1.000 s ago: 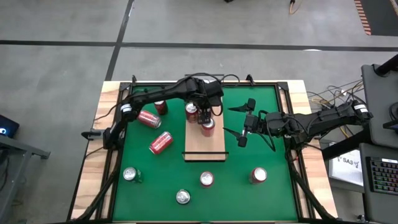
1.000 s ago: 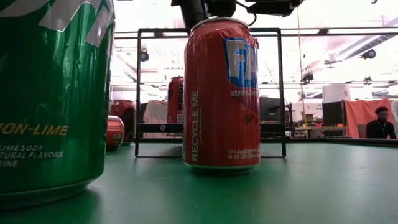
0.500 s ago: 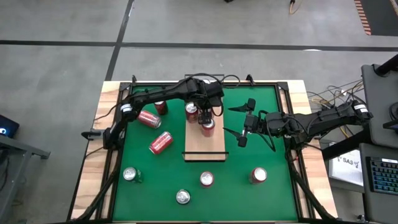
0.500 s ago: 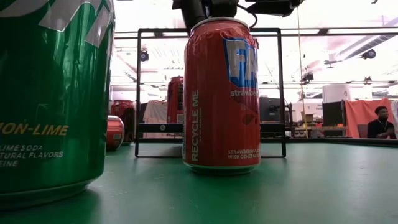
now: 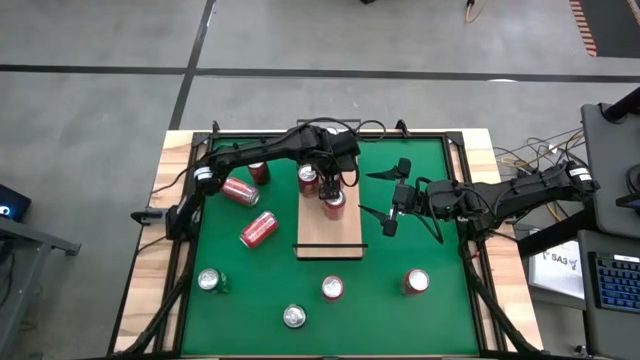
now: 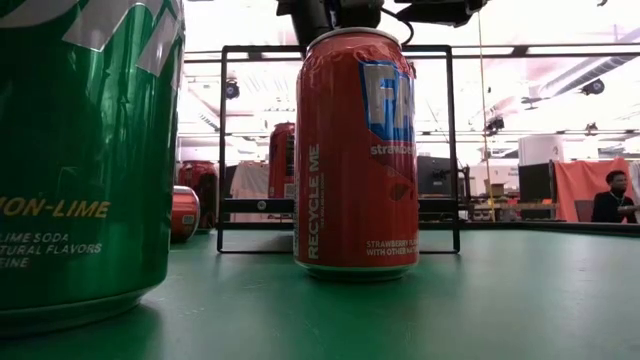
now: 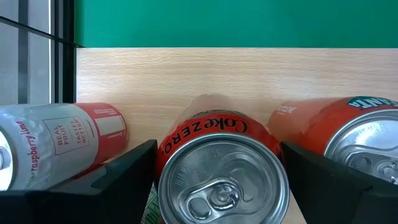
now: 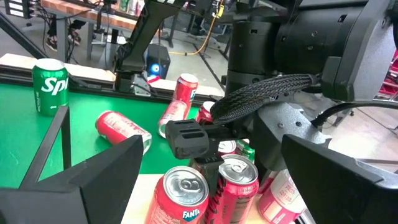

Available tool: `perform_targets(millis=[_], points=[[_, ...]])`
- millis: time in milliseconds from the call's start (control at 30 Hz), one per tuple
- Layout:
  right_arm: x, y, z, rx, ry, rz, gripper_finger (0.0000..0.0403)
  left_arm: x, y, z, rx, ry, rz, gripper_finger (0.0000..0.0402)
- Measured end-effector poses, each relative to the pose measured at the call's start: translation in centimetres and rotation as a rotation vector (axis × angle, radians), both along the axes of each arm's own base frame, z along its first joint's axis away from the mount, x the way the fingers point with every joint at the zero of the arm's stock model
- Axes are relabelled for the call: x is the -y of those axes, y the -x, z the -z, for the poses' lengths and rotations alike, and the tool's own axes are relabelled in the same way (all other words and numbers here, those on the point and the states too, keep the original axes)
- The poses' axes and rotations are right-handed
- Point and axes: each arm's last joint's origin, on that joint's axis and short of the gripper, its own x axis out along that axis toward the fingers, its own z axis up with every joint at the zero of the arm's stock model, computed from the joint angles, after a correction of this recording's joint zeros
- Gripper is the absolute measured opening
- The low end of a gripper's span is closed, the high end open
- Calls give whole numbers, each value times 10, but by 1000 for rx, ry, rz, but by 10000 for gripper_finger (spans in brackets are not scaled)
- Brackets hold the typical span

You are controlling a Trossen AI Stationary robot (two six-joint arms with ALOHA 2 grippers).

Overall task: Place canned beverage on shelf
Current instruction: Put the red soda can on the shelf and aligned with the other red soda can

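I see the Coke Zero can (image 7: 222, 167) upright on the shelf (image 5: 330, 232), between a Fanta can (image 7: 354, 140) and a raspberry-lime can (image 7: 56, 140). Left pincer (image 5: 330, 188) sits over it, fingers spread either side, not pinching. Right pincer (image 5: 392, 205) spread wide beside the shelf, holding nothing.

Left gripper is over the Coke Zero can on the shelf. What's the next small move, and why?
Probably lift the left gripper straight up. The Coke Zero can stands upright on the shelf with a finger close either side and the jaws opened wider, so it looks released. Neighbouring cans sit close, so sideways motion risks knocking them. The right gripper waits open beside the shelf.
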Motion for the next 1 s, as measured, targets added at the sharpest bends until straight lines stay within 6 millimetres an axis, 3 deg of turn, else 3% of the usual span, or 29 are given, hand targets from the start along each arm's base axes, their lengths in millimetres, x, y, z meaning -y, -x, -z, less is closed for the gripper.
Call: perform_targets(millis=[1000], points=[[0,0,0,-1,0,0,373,-1,-1,0,9,-5,6,316]])
